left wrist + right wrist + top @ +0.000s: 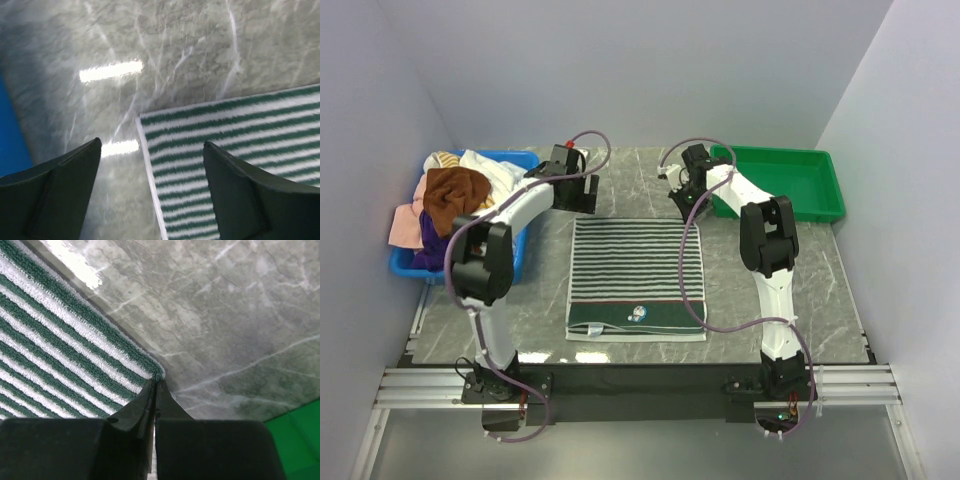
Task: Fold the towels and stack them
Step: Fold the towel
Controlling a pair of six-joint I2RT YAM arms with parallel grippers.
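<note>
- Flat on the grey marble table (770, 280), a green-and-white striped towel (636, 280) lies spread between the two arms. Its dark green band with a small picture sits along the near edge.
- The left gripper (576, 192) hangs over the towel's far left corner. Its wrist view shows the fingers (60, 190) spread wide apart, with nothing between them but table and towel edge (240, 150).
- The right gripper (682, 200) is down at the far right corner. In its wrist view the jaws are pressed together (156, 384), with the very tip of the towel's corner (60, 355) pinched between them.
- A pile of towels (455, 195), brown, white, pink and purple, fills the blue bin (520, 160) at the far left, well apart from the spread one.
- A green tray (775, 152) stands at the far right.
</note>
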